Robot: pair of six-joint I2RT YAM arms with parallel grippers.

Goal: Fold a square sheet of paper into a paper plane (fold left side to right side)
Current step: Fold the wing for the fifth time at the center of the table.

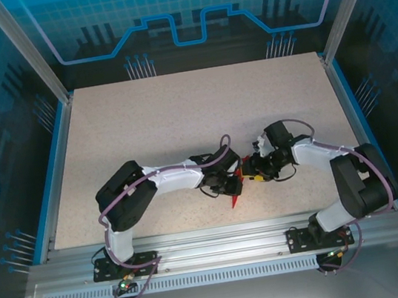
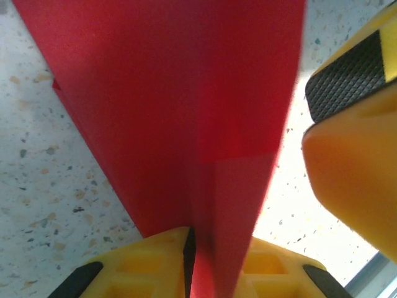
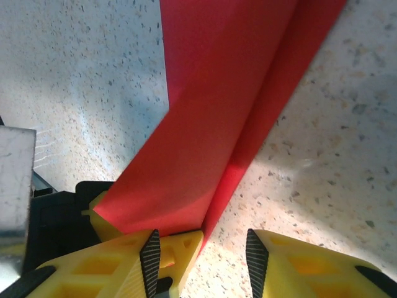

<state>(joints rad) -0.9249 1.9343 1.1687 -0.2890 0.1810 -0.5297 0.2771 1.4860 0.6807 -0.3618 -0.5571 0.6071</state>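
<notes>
The red paper [image 1: 236,193] is folded into a narrow pointed shape. It sits where the left gripper [image 1: 228,183] and the right gripper [image 1: 254,175] meet tip to tip. Its sharp end reaches past them toward the near edge of the table [image 1: 180,122].

In the left wrist view the paper [image 2: 186,112] spreads wide ahead of the left gripper [image 2: 217,245] and narrows as it comes back to it. It runs down into the slit between the two yellow fingers [image 2: 149,264], which press in close from both sides. This gripper is narrow and is pinching the paper. A lighter lower panel marks where one layer overlaps another. Off the paper's right edge in that view, a finger of the right gripper [image 2: 353,167] stands just beside it, with its ribbed black pad [image 2: 344,74] turned toward the paper. I cannot tell whether the pad touches the paper.

In the right wrist view the paper [image 3: 229,93] stretches away from the right gripper [image 3: 203,254] as a long band with a fold line down its length. Its near corner ends just ahead of the finger on the left of that view [image 3: 105,273]. Whether the corner rests on that finger is unclear. The jaws stand partly apart, and the speckled table shows in the gap between the two black pads [image 3: 255,257].
</notes>
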